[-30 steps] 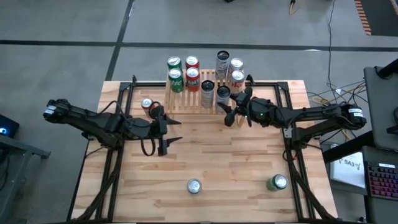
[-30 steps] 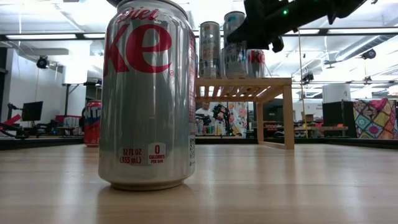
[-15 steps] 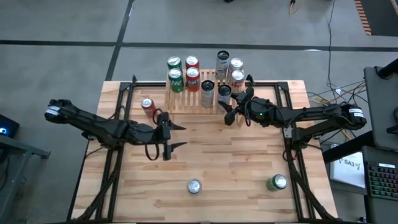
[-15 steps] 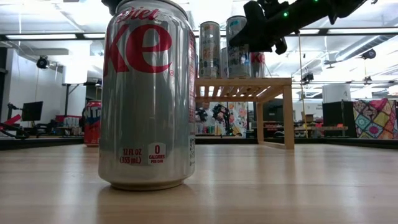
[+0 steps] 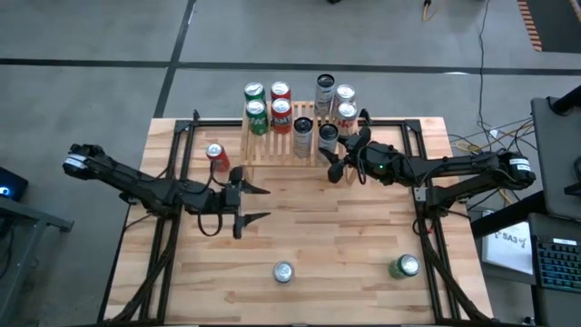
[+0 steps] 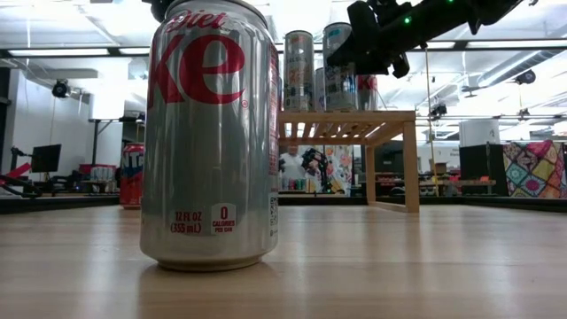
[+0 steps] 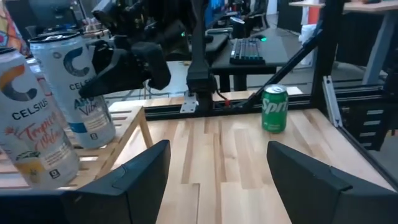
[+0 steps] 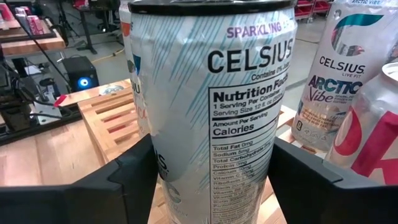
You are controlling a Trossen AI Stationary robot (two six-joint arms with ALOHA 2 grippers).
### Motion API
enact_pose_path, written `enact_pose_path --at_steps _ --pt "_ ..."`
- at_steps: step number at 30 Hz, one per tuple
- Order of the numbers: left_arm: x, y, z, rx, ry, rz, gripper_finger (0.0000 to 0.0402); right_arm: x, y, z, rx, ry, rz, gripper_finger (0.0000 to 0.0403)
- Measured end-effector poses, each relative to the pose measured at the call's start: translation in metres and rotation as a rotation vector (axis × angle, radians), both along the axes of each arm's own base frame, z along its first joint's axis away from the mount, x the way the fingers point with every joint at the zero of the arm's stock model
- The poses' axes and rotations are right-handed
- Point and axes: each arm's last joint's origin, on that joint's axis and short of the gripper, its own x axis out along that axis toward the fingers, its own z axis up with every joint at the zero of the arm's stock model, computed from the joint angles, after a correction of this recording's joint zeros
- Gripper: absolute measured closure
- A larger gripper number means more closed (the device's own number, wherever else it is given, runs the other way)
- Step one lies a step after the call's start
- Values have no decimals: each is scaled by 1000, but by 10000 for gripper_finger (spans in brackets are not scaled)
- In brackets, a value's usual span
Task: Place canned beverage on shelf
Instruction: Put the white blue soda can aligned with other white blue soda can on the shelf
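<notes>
Shelf (image 5: 289, 138), light-wood slatted rack at the far edge of the bench (image 5: 300, 227), already carries green, red and silver cans. Right tool (image 5: 338, 156) is at the shelf's right front, a tall Celsius can (image 8: 211, 106) standing between its fingers on the slats; the gaps beside the can suggest the jaws are loosening, but I cannot tell if contact is fully off. To finish well: open fully, back straight away from the shelf, no sideways sweep, since neighbouring cans stand just beside it. Left tool (image 5: 243, 202) hangs wide and empty over mid-bench. Red can (image 5: 215, 154) near the shelf's left end, silver can (image 5: 283, 271) and green can (image 5: 405, 265) at the near edge remain unplaced.
</notes>
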Motion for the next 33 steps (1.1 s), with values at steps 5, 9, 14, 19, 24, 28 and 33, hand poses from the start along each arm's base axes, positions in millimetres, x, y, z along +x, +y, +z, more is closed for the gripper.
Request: enact_pose_path --at_steps 5,9,14,19,24,28,33 --pt "-1 1 0 1 -16 0 148 0 0 0 0 1 0 151" --pt "-1 0 0 -1 -18 0 148 0 0 0 0 1 1 148" --pt "-1 0 0 14 -18 -1 148 0 0 0 5 -2 0 136" --pt "-1 0 1 35 -20 -3 148 0 0 0 5 -2 1 121" --pt "-1 1 1 37 -20 -3 148 0 0 -1 6 5 3 114" --pt "-1 1 1 37 -22 -1 148 0 0 0 12 -3 2 113" --pt "-1 1 3 28 -27 4 148 0 0 -1 13 -4 1 105"
